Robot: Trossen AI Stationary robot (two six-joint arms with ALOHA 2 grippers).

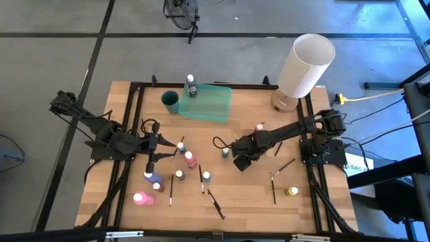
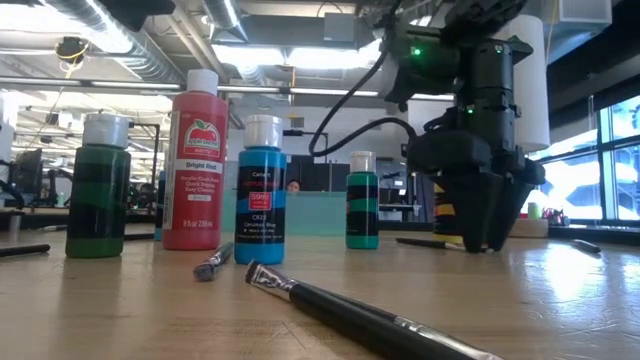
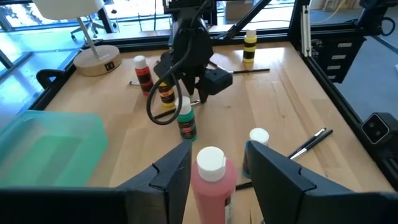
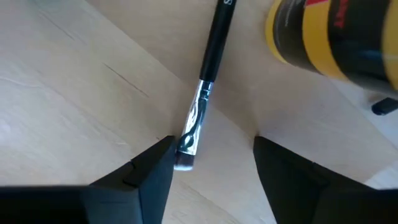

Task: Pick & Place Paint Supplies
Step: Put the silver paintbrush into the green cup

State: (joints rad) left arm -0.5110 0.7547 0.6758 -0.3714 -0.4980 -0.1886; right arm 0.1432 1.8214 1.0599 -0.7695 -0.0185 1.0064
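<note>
My left gripper [image 3: 217, 180] hangs over the table's left half, part open and empty, short of a pink paint bottle with a white cap [image 3: 211, 163]. My right gripper [image 4: 211, 165] points down at mid-table [image 1: 240, 161], close above the wood and open. Its fingers stand on either side of the bristle end of a dark paintbrush [image 4: 189, 140] that lies flat on the table, without touching it. A yellow bottle [image 4: 329, 37] stands right beside it. More bottles stand on the table: green [image 2: 98, 185], red [image 2: 196, 160], blue [image 2: 261, 190], teal [image 2: 362, 200]. A pink one [image 1: 190, 159] is also there. My left gripper doesn't hold the pink bottle, which stands beyond its two fingers. The fingers come nearly level from the table's left side. The bottle stands upright on the table; its lower end lies below the picture's edge.
A translucent green tray [image 1: 205, 102] lies at the far middle, with a dark bottle [image 1: 191, 86] and a teal cup [image 1: 170, 101] by it. A white lamp [image 1: 302, 67] stands far right. Loose brushes [image 1: 215, 202] and bottles [image 1: 142, 198] are scattered near the front; a yellow bottle [image 1: 291, 191] stands at the right.
</note>
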